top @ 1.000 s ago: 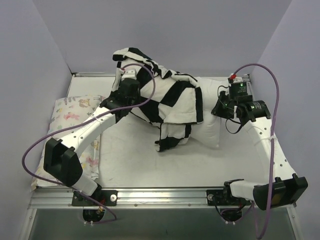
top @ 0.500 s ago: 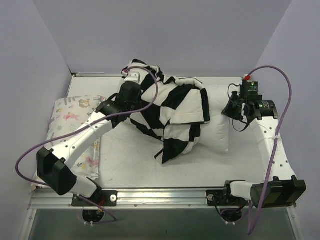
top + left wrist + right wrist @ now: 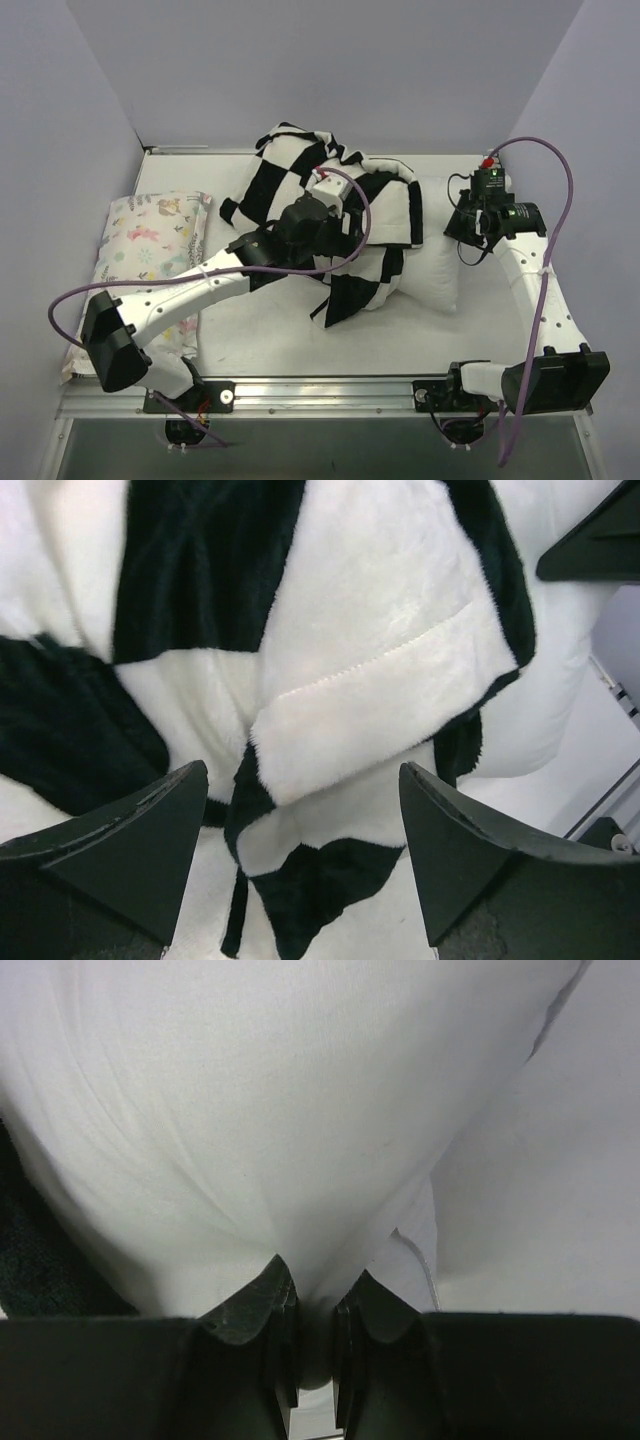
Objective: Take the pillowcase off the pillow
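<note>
While the right hand pinches the pillow at right, the left hand hangs spread over the pillowcase bunched mid-counter; half-stripped, it likely needs a hem grip and leftward pull.

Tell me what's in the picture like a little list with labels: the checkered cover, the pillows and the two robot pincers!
cover: black and white checkerboard fabric pillowcase, bunched over the left part of the white pillow
pillow: plump plain white pillow, its right end bare
left pincer: open, over a fold of the pillowcase, gripping nothing
right pincer: shut on the white pillow's fabric
other pillow: pale pillow with pastel animals, at the left of the white table, apart from the cover
</note>
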You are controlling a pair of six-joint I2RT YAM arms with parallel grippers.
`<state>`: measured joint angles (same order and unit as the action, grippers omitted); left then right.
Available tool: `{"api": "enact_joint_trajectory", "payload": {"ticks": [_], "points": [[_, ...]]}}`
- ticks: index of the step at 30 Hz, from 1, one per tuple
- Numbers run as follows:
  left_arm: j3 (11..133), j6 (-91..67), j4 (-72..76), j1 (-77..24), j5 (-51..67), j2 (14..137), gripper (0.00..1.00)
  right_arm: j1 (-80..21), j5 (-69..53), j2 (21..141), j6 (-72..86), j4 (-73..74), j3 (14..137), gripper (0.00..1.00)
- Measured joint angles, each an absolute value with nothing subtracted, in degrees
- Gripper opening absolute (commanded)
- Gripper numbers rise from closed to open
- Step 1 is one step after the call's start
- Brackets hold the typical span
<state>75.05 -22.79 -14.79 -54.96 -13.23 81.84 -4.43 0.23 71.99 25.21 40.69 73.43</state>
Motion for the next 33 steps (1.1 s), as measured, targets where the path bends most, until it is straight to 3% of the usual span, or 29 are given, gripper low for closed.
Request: {"api": "enact_joint_trajectory", "payload": {"ticks": [8,10,12,13,20,27,31,32,33], "points": [[74.17,-20.78,-9.28,-55.09,-10.33,92.14,0.85,-4.84,0.32,71.9,25.19,40.56,73.43,0.0],[73.91,-20.18,-8.45,-55.09,-10.0,92.9,0.5,-5.1,0.38,71.79,25.17,40.53,73.43,0.0],[74.08,-19.46,-8.25,-55.02,-10.37,93.34,0.07,-5.26,0.51,71.72,25.17,40.53,73.43,0.0],[74.52,-19.38,-8.8,-54.92,-11.35,93.6,0.0,-5.32,0.6,71.7,25.15,40.53,73.43,0.0],[80.27,-21.78,-20.43,-49.06,-27.18,93.67,0.0,-4.14,-0.78,71.05,25.23,40.16,73.58,0.0],[70.3,-29.74,-24.69,-22.35,-31.48,78.59,0.0,-2.7,-4.93,70.61,25.65,40.03,75.11,0.0],[69.58,-29.08,-25.65,-26.7,-30.89,76.86,0.0,-2.59,-6.13,70.94,25.56,40.03,75.07,0.02],[69.23,-28.77,-25.52,-28.53,-30.87,77.23,0.0,-2.42,-5.56,71.02,25.43,40.05,74.91,0.06],[68.88,-28.27,-25.43,-30.44,-30.79,77.78,0.0,-2.17,-4.97,71.05,25.36,40.05,74.59,0.18]]}}
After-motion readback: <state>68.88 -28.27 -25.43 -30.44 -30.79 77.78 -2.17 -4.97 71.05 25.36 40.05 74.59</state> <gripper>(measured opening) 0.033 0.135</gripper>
